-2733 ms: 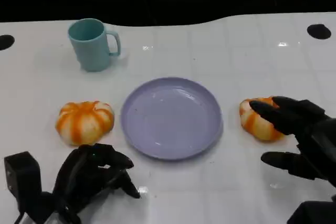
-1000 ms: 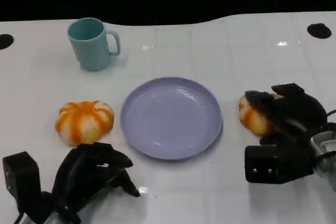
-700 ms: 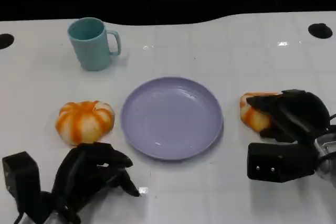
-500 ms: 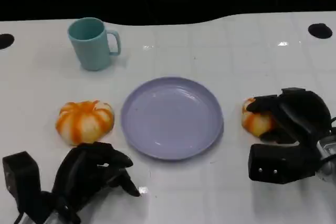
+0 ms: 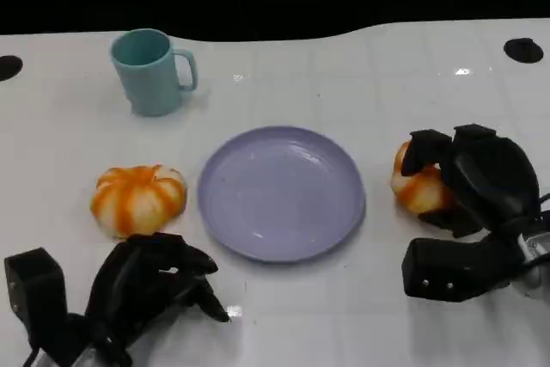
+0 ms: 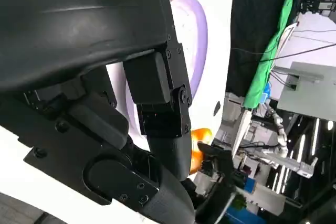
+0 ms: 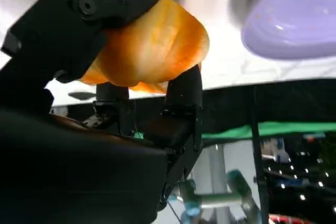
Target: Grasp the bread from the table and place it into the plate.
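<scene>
Tabletop [image 5: 344, 66], white and glossy, spans the head view beneath a dark background. Next in size, the lavender plate [image 5: 281, 192] lies at its middle with nothing on it. The right hand [image 5: 464, 182] sits just beside the plate's right rim, its fingers [image 5: 425, 148] wrapped over and around the bread [image 5: 417, 185]; the right wrist view shows the orange loaf clamped between fingers on both sides. Whether the bread is touching the tabletop I cannot tell. The left hand [image 5: 150, 285] hovers above the table at the near left, fingers curled inward with nothing in them. A second orange-striped bun [image 5: 138, 199] sits just left of the plate, apart from both hands. A teal mug [image 5: 150, 71] stands upright at the far left, handle pointing right.
</scene>
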### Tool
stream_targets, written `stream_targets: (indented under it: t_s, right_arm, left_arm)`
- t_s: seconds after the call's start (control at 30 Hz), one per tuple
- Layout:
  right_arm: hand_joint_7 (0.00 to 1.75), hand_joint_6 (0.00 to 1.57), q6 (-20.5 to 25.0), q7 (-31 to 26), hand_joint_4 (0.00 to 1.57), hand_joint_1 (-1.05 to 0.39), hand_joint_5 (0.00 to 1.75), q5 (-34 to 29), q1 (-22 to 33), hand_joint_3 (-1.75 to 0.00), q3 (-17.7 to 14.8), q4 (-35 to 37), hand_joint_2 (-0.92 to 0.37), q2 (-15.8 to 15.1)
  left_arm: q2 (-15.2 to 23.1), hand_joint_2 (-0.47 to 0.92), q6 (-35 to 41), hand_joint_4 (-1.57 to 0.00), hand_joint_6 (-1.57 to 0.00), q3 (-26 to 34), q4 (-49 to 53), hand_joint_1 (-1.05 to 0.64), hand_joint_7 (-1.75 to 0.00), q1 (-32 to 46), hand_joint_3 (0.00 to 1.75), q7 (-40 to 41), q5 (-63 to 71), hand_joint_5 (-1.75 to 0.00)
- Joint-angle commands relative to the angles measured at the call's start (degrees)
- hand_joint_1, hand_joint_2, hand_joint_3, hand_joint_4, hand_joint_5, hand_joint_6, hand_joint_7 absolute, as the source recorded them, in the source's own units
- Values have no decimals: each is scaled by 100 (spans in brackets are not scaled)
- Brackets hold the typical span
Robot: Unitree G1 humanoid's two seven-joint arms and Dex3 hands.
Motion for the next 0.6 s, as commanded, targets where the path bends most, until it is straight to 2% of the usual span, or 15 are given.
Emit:
stream_targets:
  t_s: [0.03,0.13,0.27,0.37,0.6]
  right_arm:
    - [165,79,-178,-54,99,-10,175,180,-84,-121,-108,-268,-34,-53]
    - [159,82,-343,42,101,-8,175,345,-65,-129,-229,-555,-32,-23]
    - [166,79,-583,328,100,-6,175,583,-3,-127,-351,-957,-34,18]
    - [162,80,-788,644,100,-9,175,773,40,-135,-442,-1270,-29,88]
    - [160,84,-1018,877,102,-9,175,723,26,-144,-342,-1565,-25,370]
  left_arm:
    - [44,71,36,-157,-157,22,-83,-105,-22,103,0,17,-16,-59]
    - [49,71,93,-157,-157,17,-148,-105,-21,126,0,12,-27,-59]
    - [52,71,87,-157,-157,-26,-211,-105,-21,178,0,75,51,-59]
    - [39,71,85,-157,-157,-22,-223,-105,-22,193,0,34,18,-59]
    - [59,72,63,-157,-157,-55,-261,-105,-22,236,0,47,42,-60]
